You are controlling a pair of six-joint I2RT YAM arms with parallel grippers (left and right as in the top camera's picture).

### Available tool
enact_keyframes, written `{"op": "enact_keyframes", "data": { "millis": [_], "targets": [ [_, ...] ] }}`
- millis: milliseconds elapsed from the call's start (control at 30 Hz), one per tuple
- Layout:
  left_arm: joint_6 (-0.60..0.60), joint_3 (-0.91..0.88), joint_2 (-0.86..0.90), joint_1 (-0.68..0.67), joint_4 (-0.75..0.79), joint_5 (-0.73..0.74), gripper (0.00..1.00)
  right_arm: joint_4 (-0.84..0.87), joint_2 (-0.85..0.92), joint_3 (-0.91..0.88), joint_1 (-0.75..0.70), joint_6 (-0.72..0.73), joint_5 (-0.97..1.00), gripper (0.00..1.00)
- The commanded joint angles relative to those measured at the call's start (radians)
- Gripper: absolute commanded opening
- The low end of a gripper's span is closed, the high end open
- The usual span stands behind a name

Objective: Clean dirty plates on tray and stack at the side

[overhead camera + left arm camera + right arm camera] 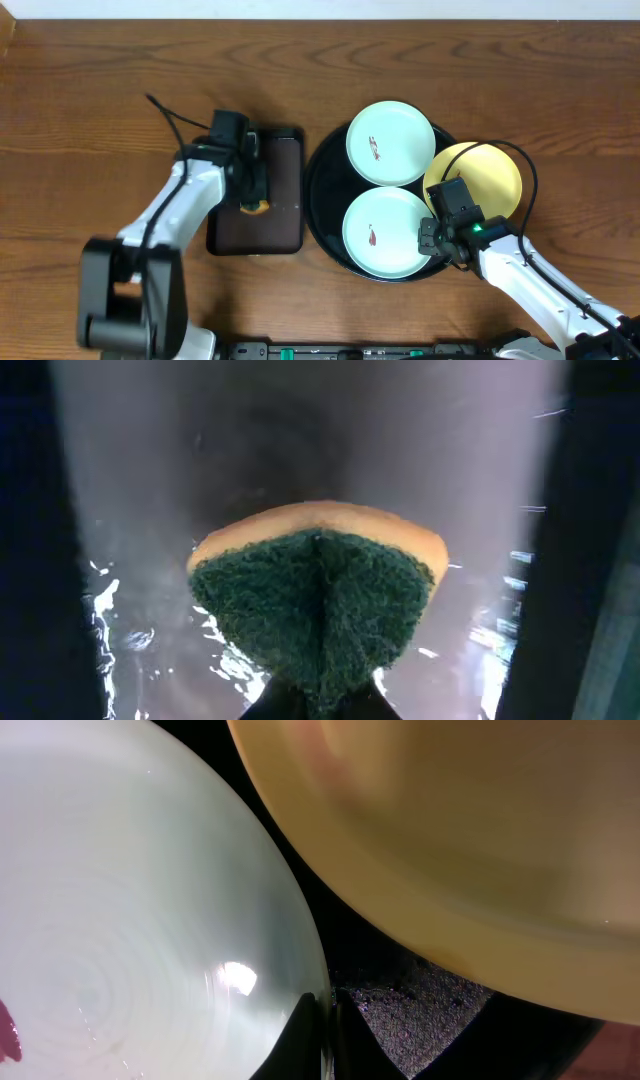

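The round black tray holds three plates. One mint-blue plate lies at the back and one at the front, each with a red smear. The pale yellow plate lies at the right, partly hidden by the right arm. My right gripper is shut on the rim of the front mint plate; the yellow plate shows just beyond. My left gripper is shut on a green and yellow sponge over the rectangular tray.
The smaller rectangular black tray lies left of the round tray, wet in the left wrist view. Brown wooden table spreads all round. Black cables run along both arms.
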Motion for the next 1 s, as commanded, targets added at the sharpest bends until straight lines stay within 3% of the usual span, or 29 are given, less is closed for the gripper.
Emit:
{"op": "enact_keyframes", "data": {
  "millis": [0,100,167,267,400,500,767,967],
  "targets": [
    [-0.036,-0.005,0.051,-0.005,0.014,-0.015,0.08,-0.004,0.007,-0.01,0.009,-0.013,0.011,0.04],
    [-0.036,-0.003,0.053,-0.005,0.019,-0.016,0.08,-0.004,0.007,-0.01,0.009,-0.013,0.01,0.04],
    [-0.036,0.003,0.045,-0.005,0.019,-0.015,0.24,-0.003,0.007,-0.01,0.009,-0.013,0.011,0.04],
    [-0.036,0.002,0.044,-0.005,0.019,-0.016,0.31,-0.003,0.007,-0.01,0.009,-0.013,0.011,0.04],
    [-0.036,0.002,0.044,-0.005,0.02,-0.016,0.28,-0.004,0.007,-0.01,0.009,-0.013,0.011,0.04],
    [-0.036,0.002,0.044,-0.005,0.02,-0.016,0.08,-0.004,0.007,-0.01,0.009,-0.013,0.011,0.04],
    [-0.036,0.021,-0.035,-0.005,-0.02,-0.016,0.07,-0.004,0.007,-0.01,0.009,-0.013,0.01,0.05],
    [-0.035,0.022,-0.317,-0.002,-0.095,-0.007,0.08,-0.009,0.007,-0.01,0.009,-0.013,0.01,0.04]
  ]
}}
